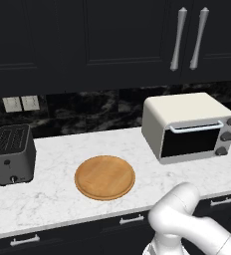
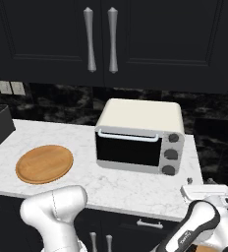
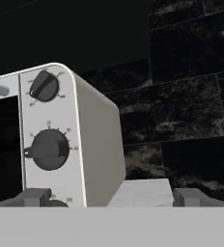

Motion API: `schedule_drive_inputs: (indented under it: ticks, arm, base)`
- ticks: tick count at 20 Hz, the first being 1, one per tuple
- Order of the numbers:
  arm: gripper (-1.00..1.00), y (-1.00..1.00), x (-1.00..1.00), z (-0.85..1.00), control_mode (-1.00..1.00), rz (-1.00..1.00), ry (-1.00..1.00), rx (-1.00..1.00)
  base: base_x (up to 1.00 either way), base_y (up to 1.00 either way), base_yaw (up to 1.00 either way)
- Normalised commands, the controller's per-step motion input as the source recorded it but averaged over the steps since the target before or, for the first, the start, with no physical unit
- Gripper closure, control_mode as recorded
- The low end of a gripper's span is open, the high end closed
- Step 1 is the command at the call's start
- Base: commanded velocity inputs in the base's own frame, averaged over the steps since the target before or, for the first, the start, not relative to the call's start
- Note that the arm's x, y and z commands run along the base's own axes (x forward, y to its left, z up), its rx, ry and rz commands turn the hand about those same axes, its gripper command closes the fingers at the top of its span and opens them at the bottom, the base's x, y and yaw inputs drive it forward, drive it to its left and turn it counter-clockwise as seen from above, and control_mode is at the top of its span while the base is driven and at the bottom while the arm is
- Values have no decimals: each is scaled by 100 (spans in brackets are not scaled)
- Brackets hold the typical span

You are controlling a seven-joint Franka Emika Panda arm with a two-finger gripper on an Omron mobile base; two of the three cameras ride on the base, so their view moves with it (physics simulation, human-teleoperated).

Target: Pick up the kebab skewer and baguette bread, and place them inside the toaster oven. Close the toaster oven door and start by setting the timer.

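The white marble desk [image 1: 62, 199] runs under dark cabinets, two long silver handles showing on their doors across the base views. One toaster oven [image 1: 187, 127] stands at the desk's right end — its long axis along the wall, front facing out toward the robot. The toaster oven door [image 2: 128, 147] is shut, its silver bar handle horizontal along the top; three grey knobs sit stacked on the right. One round wooden plate [image 1: 105, 177] lies left of it, bare, and one dark slot toaster [image 1: 13, 154] stands farther left. The hand [image 3: 113, 197] hangs by the oven's right front corner — fingers spread wide, grasping nothing
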Motion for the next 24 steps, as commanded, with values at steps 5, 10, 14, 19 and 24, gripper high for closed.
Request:
schedule_drive_inputs:
  ticks: [5,10,14,19,24]
  arm:
    - [-100,84,4,0,-100,-2,-1,0]
    - [-100,14,13,0,-100,-8,0,5]
    - [-100,0,28,6,-100,-14,0,8]
    - [-100,2,12,10,-100,-11,-1,1]
    - [-100,0,0,12,-100,-1,-6,0]
  base:
    - [0,0,0]
    - [0,0,0]
    - [0,0,0]
    - [0,0,0]
    - [0,0,0]
